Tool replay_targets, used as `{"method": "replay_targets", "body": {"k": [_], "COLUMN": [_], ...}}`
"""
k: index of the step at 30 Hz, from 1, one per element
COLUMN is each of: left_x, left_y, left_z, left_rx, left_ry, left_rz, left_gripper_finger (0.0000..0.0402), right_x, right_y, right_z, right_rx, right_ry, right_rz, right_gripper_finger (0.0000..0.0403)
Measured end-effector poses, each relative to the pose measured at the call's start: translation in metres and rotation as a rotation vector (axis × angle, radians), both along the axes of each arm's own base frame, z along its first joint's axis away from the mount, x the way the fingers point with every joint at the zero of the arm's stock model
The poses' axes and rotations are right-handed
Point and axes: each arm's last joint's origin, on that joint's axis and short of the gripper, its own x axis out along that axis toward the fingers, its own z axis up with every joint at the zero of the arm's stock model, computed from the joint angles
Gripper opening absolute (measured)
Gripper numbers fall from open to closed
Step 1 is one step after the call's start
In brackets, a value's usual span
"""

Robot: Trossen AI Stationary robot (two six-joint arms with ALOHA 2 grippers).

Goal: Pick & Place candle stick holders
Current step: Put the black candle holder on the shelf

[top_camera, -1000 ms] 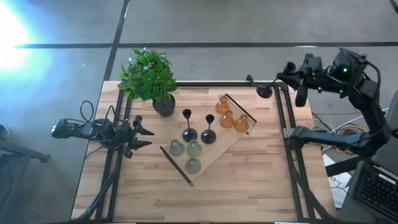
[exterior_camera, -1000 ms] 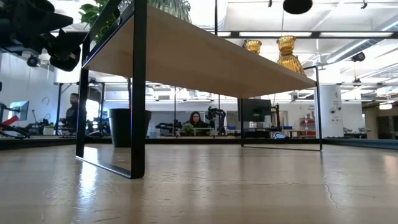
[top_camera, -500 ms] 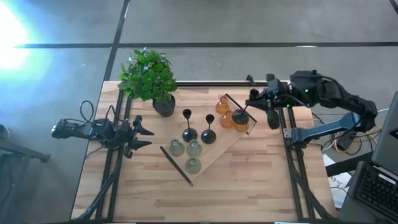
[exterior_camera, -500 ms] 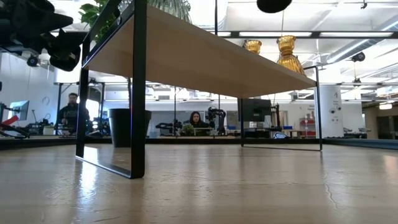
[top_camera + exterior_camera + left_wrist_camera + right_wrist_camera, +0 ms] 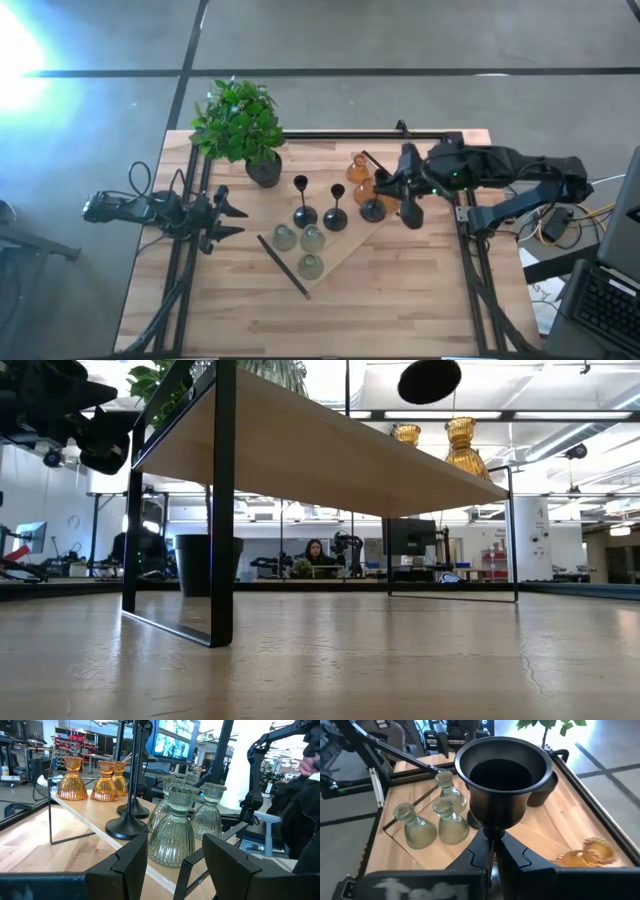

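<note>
A raised wooden board (image 5: 345,245) on black legs stands on the table. On it stand three amber glass holders (image 5: 358,168), three pale green-grey glass holders (image 5: 311,238) and two black stemmed holders (image 5: 305,214). My right gripper (image 5: 388,190) is over the board's right end beside the amber holders, shut on a third black holder (image 5: 502,775). Its round base (image 5: 372,210) also shows from below in the low view (image 5: 430,380). My left gripper (image 5: 235,220) waits open at the table's left side, level with the board; the holders show ahead of it (image 5: 170,865). My right gripper pinches the black holder's thin stem (image 5: 492,831) between its two fingers, right under the cup. The fingers come from the table's right side and lie across the stem. The holder is lifted clear of the board, cup up; the gripper hides its base in the wrist view.
A green plant (image 5: 238,120) in a black pot (image 5: 265,172) stands at the far left, close to the board. Black frame rails (image 5: 465,260) run along the table's left and right sides. A person (image 5: 318,552) sits far off in the room behind.
My right gripper has gone from the table's far right corner toward the left and near edge, to the board's amber holders, carrying the black holder. The holder's base has come a little lower over the board. The grip has stayed shut.
</note>
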Motion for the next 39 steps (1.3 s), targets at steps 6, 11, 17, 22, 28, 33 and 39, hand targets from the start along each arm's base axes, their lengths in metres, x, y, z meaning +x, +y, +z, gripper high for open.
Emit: {"method": "replay_targets", "body": {"k": [6, 11, 17, 22, 28, 33, 39], "left_x": [0.0, 0.0, 0.0, 0.0, 0.0, 0.0, 0.0], "left_y": [0.0, 0.0, 0.0, 0.0, 0.0, 0.0, 0.0], "left_z": [0.0, 0.0, 0.0, 0.0, 0.0, 0.0, 0.0], "left_rx": [0.0, 0.0, 0.0, 0.0, 0.0, 0.001, 0.0], "left_ry": [0.0, 0.0, 0.0, 0.0, 0.002, 0.002, 0.003], "left_rz": [0.0, 0.0, 0.0, 0.0, 0.0, 0.0, 0.0], "left_gripper_finger": [0.0193, 0.0193, 0.0193, 0.0193, 0.0193, 0.0193, 0.0193], "right_x": [0.008, 0.0, -0.002, 0.002, 0.003, 0.003, 0.003], "right_y": [0.009, 0.008, 0.007, 0.008, 0.008, 0.008, 0.008], "right_z": [-0.024, -0.045, -0.067, -0.086, -0.096, -0.097, -0.1], "right_rx": [-0.021, -0.002, 0.038, 0.0, -0.022, -0.044, -0.046], "right_ry": [-0.024, -0.067, -0.112, -0.056, -0.048, -0.047, -0.025], "right_rz": [-0.04, -0.109, -0.128, -0.115, -0.099, -0.082, -0.077], "right_gripper_finger": [0.0008, 0.0008, 0.0008, 0.0008, 0.0008, 0.0008, 0.0008]}}
